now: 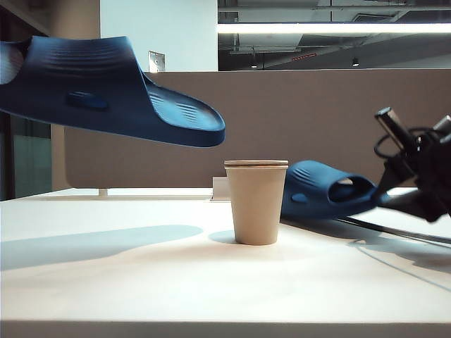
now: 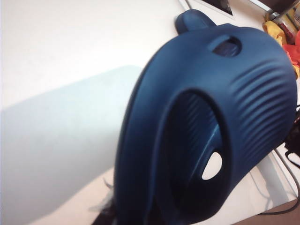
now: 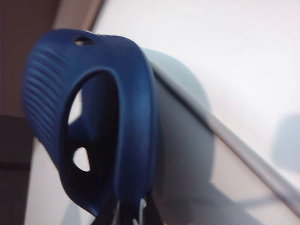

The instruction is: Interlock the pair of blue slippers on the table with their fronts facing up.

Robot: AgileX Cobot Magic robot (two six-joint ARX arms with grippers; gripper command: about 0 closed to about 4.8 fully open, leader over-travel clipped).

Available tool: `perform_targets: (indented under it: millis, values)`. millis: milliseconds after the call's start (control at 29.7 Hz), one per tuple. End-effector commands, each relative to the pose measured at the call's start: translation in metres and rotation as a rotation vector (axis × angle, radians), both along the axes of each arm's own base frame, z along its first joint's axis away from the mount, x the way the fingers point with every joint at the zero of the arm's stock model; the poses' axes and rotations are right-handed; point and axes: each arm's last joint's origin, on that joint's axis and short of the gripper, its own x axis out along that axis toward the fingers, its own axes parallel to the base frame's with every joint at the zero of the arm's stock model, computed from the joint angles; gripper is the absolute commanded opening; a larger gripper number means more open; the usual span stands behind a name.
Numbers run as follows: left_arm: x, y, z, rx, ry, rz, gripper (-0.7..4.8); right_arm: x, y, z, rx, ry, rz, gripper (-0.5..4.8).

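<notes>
navy ribbed slipper (image 1: 106, 88) aloft, left fingers (image 2: 105, 213), right fingers (image 3: 129, 211)

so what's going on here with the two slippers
Each arm has one dark navy foam slide slipper. The left tool, itself out of sight in the exterior view, holds its slipper high above the white table, toe toward the middle. The right tool grips the other slipper by its heel end, low behind the tan paper cup. The two slippers are apart and not yet interlocked.

Grey-brown divider panel (image 1: 296, 120) behind; bright ceiling strip light (image 1: 331, 28); white wall (image 1: 158, 28).
</notes>
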Motion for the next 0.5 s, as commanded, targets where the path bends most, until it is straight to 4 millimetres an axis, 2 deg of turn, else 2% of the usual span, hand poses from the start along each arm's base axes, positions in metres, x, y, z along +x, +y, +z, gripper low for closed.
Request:
perform_targets:
  millis: [34,235,504]
  values:
    - [0.000,0.000,0.009,0.003,-0.059,-0.016,-0.06,0.006,-0.002,0.014,-0.016,-0.095,0.076,-0.02]
    - [0.000,0.000,0.011,-0.002,-0.066,-0.027,-0.06,0.002,-0.010,0.027,-0.073,-0.142,0.149,-0.02]
    - [-0.001,0.000,0.011,-0.028,-0.079,-0.085,-0.06,-0.015,-0.041,0.053,-0.200,-0.173,0.182,-0.02]
